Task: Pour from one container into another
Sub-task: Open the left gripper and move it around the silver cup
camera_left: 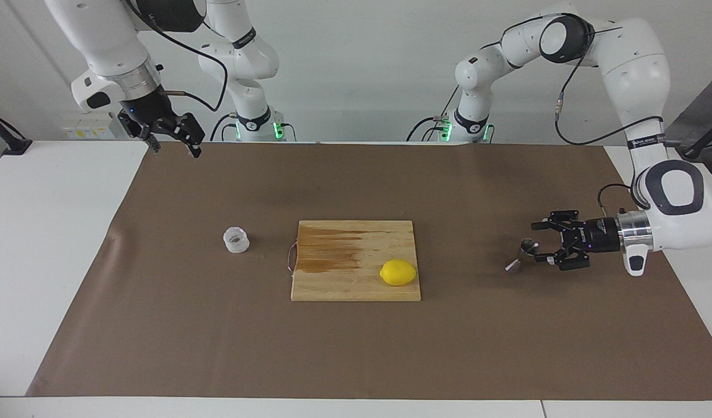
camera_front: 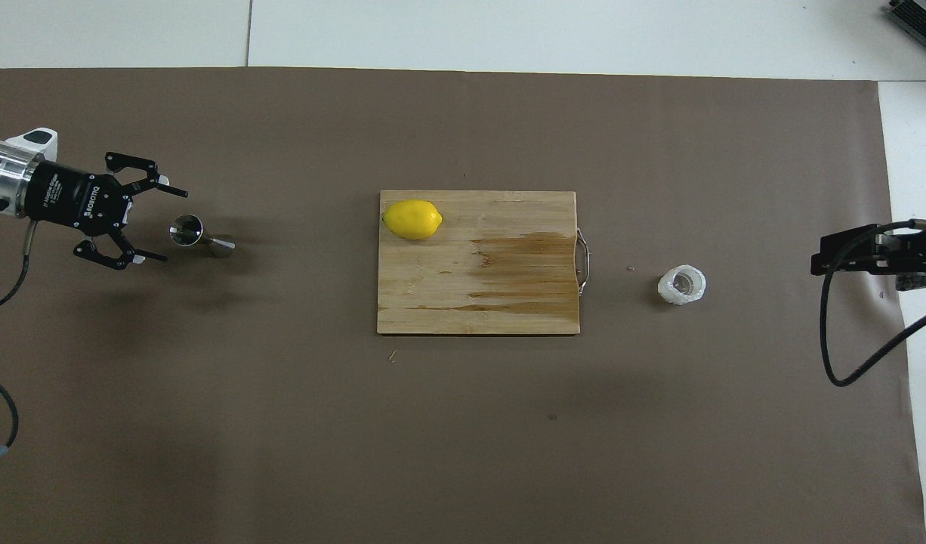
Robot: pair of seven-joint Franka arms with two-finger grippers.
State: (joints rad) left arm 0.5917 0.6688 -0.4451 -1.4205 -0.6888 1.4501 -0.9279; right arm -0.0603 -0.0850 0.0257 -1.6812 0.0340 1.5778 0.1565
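The translucent ribbed cup (camera_left: pixel 236 240) (camera_front: pixel 682 284) stands on the brown paper beside the cutting board, toward the right arm's end. The steel hourglass jigger (camera_left: pixel 521 256) (camera_front: pixel 199 236) stands upright toward the left arm's end. My left gripper (camera_left: pixel 540 242) (camera_front: pixel 174 227) lies horizontal above the table, open, its fingertips just short of the jigger's upper cone, with no contact visible. My right gripper (camera_left: pixel 176 148) (camera_front: pixel 837 253) waits open, raised over the paper's edge at the right arm's end.
A wooden cutting board (camera_left: pixel 344 255) (camera_front: pixel 508 302) with a wet stain and a metal handle lies mid-table. A yellow lemon (camera_left: pixel 398 272) (camera_front: pixel 412 219) sits on its corner, farther from the robots, toward the jigger. Brown paper (camera_left: pixel 216 348) covers the table.
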